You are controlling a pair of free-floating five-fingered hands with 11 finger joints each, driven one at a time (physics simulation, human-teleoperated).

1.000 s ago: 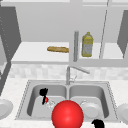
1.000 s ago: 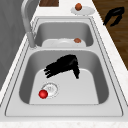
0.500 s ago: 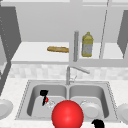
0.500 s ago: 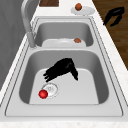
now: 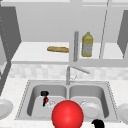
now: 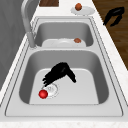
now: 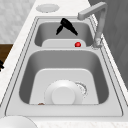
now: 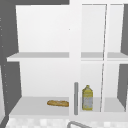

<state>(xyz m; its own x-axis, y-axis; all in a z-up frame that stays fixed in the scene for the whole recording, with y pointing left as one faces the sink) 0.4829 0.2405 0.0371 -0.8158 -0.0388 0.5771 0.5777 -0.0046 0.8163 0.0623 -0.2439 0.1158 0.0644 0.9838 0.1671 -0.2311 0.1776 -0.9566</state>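
My left hand (image 6: 58, 73) is low in the left basin (image 6: 82, 87), open, with its fingers pointing down at the drain (image 6: 52, 89). A small red ball (image 6: 43, 94) lies just beside the drain, near the fingertips and not held. The same hand (image 5: 44, 95) and ball (image 5: 45, 99) show in the front view, and the hand (image 7: 66, 25) and ball (image 7: 78, 44) again from the right side. My right hand (image 6: 113, 16) hangs open over the floor past the counter's front edge, at the bottom right (image 5: 98, 123) in the front view.
A big red ball (image 5: 67, 115) in the foreground hides the sink's front rim. A white plate (image 7: 63, 95) lies in the right basin with a brown lump (image 6: 77, 40). Another plate (image 6: 87, 10) on the counter bears a brown lump (image 6: 78, 6). The faucet (image 5: 68, 75) stands mid-sink; a loaf (image 8: 58, 103) and a bottle (image 8: 87, 98) sit on the shelf.
My left hand has sunk a little lower in the left basin, toward the drain and the small red ball. The right hand has stayed put.
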